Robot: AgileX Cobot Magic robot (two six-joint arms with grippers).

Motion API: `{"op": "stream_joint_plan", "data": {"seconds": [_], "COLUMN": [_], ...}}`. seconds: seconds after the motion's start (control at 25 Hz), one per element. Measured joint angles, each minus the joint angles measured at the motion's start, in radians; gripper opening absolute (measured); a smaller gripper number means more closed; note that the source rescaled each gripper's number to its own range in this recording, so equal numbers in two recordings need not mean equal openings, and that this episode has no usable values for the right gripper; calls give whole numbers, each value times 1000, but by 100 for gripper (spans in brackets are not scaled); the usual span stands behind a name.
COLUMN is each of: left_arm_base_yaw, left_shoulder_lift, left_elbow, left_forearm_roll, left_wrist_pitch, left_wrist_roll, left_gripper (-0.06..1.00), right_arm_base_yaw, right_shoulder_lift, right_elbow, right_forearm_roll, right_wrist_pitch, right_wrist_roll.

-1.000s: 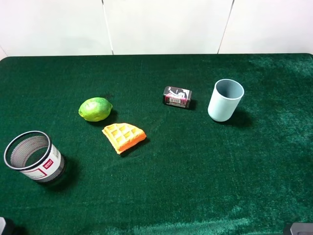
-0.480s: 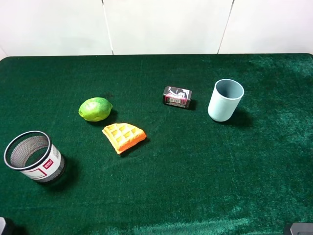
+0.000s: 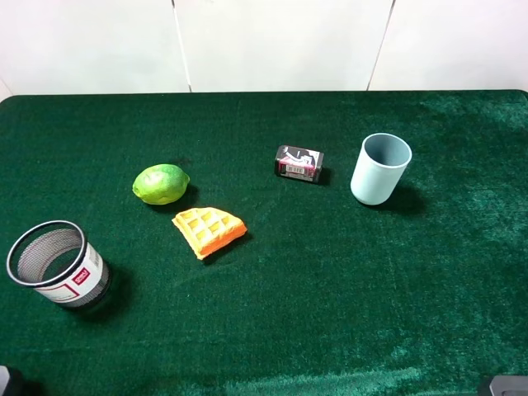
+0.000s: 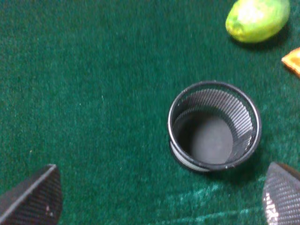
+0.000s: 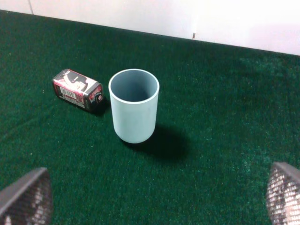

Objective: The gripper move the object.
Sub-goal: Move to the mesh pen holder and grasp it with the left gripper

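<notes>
At the near left of the green cloth (image 3: 330, 289), the black mesh cup (image 3: 58, 264) stands upright, mouth up, well apart from the lime (image 3: 161, 183) and the orange waffle (image 3: 209, 231). The left gripper (image 4: 157, 199) faces it with fingers spread wide, holding nothing and clear of the cup. The right gripper (image 5: 154, 197), equally wide and empty, faces the light-blue cup (image 5: 134, 105) at the far right, beside a small red-and-black box (image 5: 77, 89).

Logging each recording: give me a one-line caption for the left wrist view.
Open left end effector facing an empty, upright black wire-mesh cylindrical cup on the dark green cloth table, untouched.
</notes>
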Motion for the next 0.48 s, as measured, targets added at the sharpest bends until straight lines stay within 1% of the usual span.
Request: {"op": "stream_joint_plan", "data": {"seconds": [0.24,0.48], "left_arm_base_yaw": [0,0], "left_shoulder_lift": [188,327], "left_elbow": [-39,-47], "left_forearm_roll": [0,45], "left_wrist_pitch": [-8,-14], "left_wrist_roll": [18,19], "left_gripper": [74,74], "right_arm_base_yaw": [0,0], "right_shoulder_lift": [0,0], "right_elbow": [0,0], "right_forearm_roll": [0,0], "right_wrist_pitch": [0,0], "right_wrist_roll": [0,0]}}
